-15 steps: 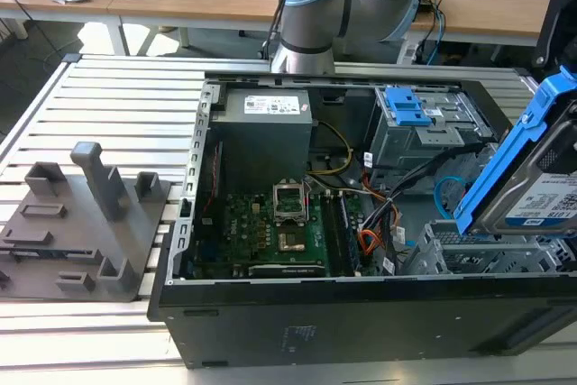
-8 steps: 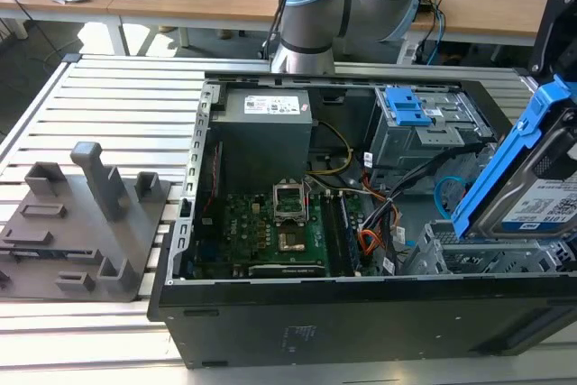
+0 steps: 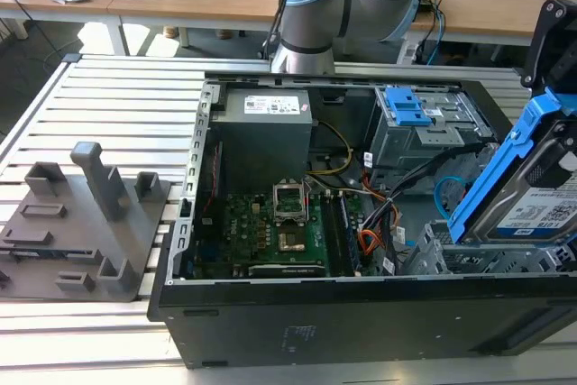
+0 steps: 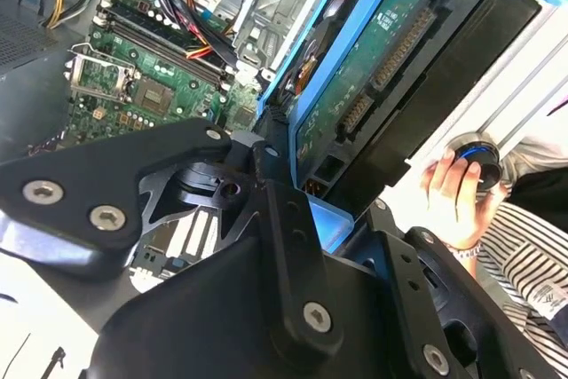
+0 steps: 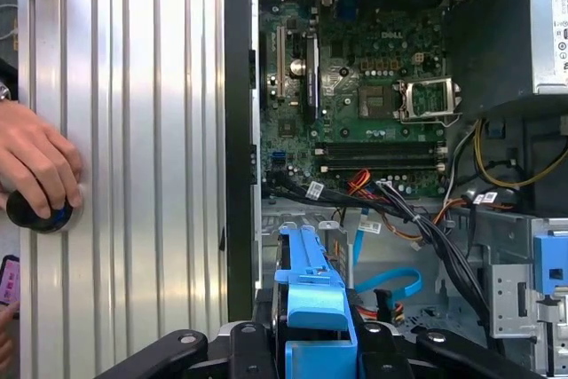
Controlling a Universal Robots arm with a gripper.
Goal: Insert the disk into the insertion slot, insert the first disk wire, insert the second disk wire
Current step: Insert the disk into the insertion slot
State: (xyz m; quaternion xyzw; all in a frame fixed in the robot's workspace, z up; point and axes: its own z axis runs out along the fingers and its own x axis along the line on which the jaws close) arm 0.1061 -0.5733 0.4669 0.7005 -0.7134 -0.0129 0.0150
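Observation:
The disk (image 3: 539, 194), a silver drive with a white label in a bright blue carrier, hangs steeply tilted at the exterior view's right. Its low end is just above the insertion slot (image 3: 451, 261), a low grey perforated cage in the near right corner of the open computer case. My black gripper (image 3: 552, 69) is shut on the disk's upper end. The second wrist view shows the disk's green circuit-board underside (image 4: 383, 52). In the first wrist view the blue carrier (image 5: 311, 295) sticks out from between my fingers. A loose blue cable (image 5: 390, 283) and orange wires (image 3: 370, 241) lie beside the slot.
A taller grey bay with a blue latch (image 3: 410, 114) stands behind the slot. The motherboard (image 3: 270, 232) and power supply (image 3: 266, 128) fill the case's left part. A grey fixture (image 3: 81, 223) sits on the slatted table. A person's hand (image 5: 35, 166) rests on a black knob.

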